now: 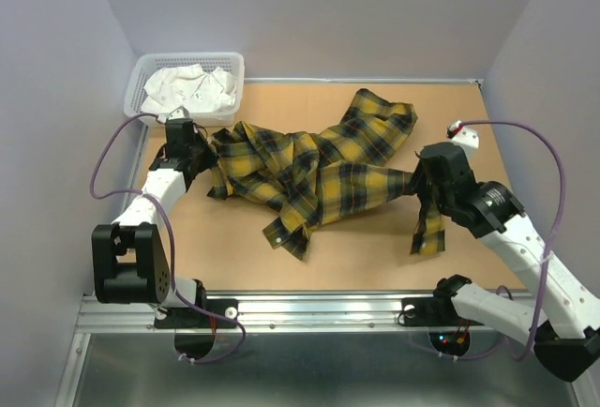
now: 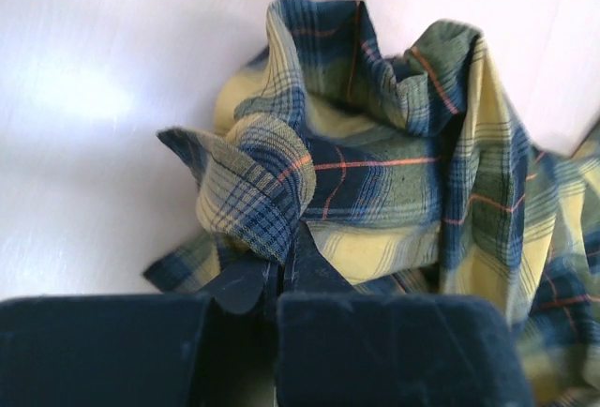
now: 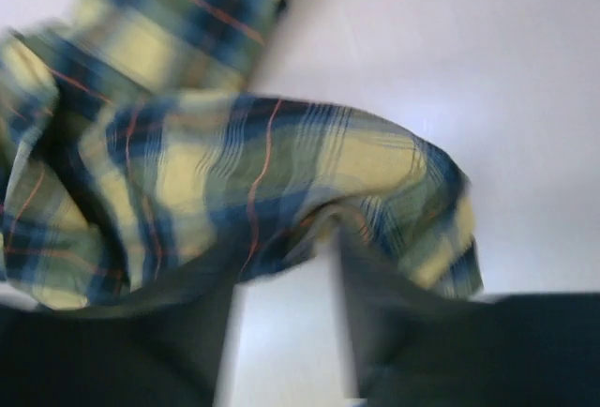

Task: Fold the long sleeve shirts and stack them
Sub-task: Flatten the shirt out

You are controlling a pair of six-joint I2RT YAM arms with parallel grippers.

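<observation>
One long sleeve shirt [image 1: 319,168], yellow plaid with dark checks and thin red lines, lies crumpled across the middle of the table. At its left end my left gripper [image 1: 208,156] is shut on a bunched fold of the shirt [image 2: 394,173]; in the left wrist view the gripper [image 2: 281,248] has its tips pinched together under a rolled edge. At the shirt's right end sits my right gripper [image 1: 419,182], and a sleeve end [image 1: 429,229] trails from it toward the front. In the blurred right wrist view that gripper [image 3: 323,238] has its jaws apart, with the shirt [image 3: 234,163] draped over its tips.
A white plastic basket [image 1: 192,58] holding white cloth [image 1: 192,88] stands at the back left corner, just behind the left arm. Grey walls enclose the table on three sides. A metal rail [image 1: 309,306] runs along the front edge.
</observation>
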